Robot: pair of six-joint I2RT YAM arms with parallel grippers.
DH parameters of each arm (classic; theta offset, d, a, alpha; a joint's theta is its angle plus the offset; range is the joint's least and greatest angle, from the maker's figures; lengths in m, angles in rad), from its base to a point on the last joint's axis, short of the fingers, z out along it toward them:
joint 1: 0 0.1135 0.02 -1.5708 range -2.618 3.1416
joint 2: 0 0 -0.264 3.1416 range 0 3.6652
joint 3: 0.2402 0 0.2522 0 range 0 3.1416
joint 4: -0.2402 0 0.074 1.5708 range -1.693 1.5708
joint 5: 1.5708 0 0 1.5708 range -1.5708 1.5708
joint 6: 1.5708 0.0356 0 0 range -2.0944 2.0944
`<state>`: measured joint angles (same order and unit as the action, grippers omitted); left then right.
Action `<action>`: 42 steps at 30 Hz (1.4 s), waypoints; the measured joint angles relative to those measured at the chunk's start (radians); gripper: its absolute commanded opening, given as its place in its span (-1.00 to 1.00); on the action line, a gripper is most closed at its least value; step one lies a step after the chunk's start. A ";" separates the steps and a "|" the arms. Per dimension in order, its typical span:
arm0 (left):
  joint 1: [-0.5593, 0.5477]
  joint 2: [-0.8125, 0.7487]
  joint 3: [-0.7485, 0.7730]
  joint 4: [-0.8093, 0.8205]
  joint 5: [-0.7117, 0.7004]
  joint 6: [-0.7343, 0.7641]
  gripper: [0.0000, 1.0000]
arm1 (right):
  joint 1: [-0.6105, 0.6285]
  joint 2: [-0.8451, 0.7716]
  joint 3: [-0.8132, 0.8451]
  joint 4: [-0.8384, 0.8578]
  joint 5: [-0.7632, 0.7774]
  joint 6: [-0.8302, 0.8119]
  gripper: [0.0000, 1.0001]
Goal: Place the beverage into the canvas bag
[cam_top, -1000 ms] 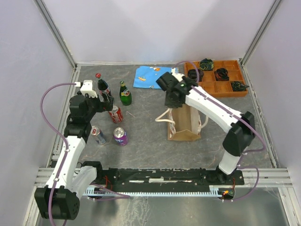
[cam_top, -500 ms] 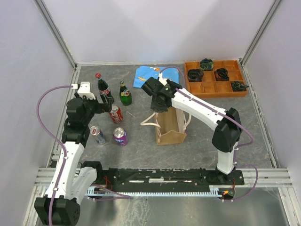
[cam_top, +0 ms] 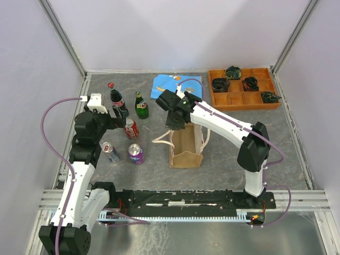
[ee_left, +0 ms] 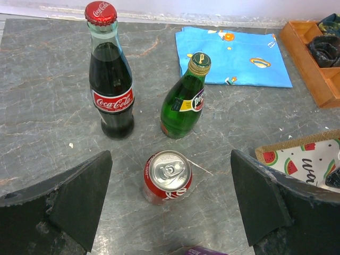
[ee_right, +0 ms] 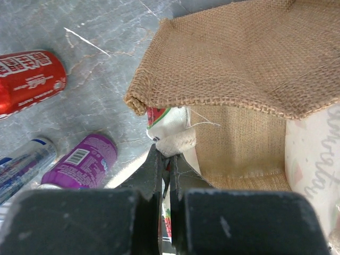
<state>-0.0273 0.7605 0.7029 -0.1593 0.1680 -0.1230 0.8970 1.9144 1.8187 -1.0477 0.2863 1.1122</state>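
The tan canvas bag (cam_top: 186, 150) stands upright in the middle of the table, mouth open, with its white rope handles hanging out. My right gripper (cam_top: 174, 123) is shut on the bag's left rim where the rope handle joins, as the right wrist view (ee_right: 169, 158) shows against the burlap (ee_right: 249, 79). My left gripper (cam_top: 118, 118) is open and empty, its fingers wide apart above a red cola can (ee_left: 167, 176). A Coca-Cola bottle (ee_left: 110, 90) and a green bottle (ee_left: 185, 98) stand behind that can. The bag's watermelon print (ee_left: 305, 159) shows at the right.
A purple can (cam_top: 135, 153) and a silver-blue can (cam_top: 110, 152) stand near the left arm. A blue cloth (cam_top: 175, 85) lies at the back. An orange compartment tray (cam_top: 244, 87) with dark items sits at the back right.
My right gripper has dragged the bag leftward and nearer, toward the cans. The left gripper has stayed nearly still above the red can.
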 measured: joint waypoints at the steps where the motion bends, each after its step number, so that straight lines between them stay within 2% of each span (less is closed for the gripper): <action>1: 0.000 0.000 0.000 -0.003 0.000 0.000 0.96 | 0.000 0.000 -0.009 0.001 -0.002 0.003 -1.00; 11: 0.000 0.010 -0.002 -0.011 0.000 -0.001 0.94 | 0.011 0.000 -0.075 -0.011 -0.024 0.026 -1.00; 12: 0.000 0.011 -0.002 -0.011 0.000 -0.002 0.94 | 0.012 0.000 -0.077 -0.010 -0.024 0.027 -0.96; 16: 0.000 0.012 -0.003 -0.014 0.000 -0.002 0.94 | 0.013 0.000 -0.078 -0.002 -0.024 0.024 -0.44; 19: 0.000 0.012 -0.003 -0.022 0.000 -0.001 0.95 | 0.013 0.000 -0.070 -0.001 -0.023 0.010 -0.23; 28: 0.000 0.014 -0.003 -0.026 0.003 -0.001 0.95 | 0.013 0.000 0.014 -0.001 0.021 -0.061 0.05; 36: 0.000 0.027 -0.002 -0.026 0.019 -0.001 0.96 | 0.019 -0.004 0.066 -0.010 0.079 -0.128 0.18; 42: 0.000 0.048 0.019 -0.026 0.020 -0.001 0.96 | 0.019 -0.013 0.129 -0.034 0.146 -0.215 0.20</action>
<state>-0.0273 0.8089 0.7219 -0.1848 0.1879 -0.1242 0.9165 1.9015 1.9472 -1.0817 0.4320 0.8974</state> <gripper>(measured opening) 0.977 0.595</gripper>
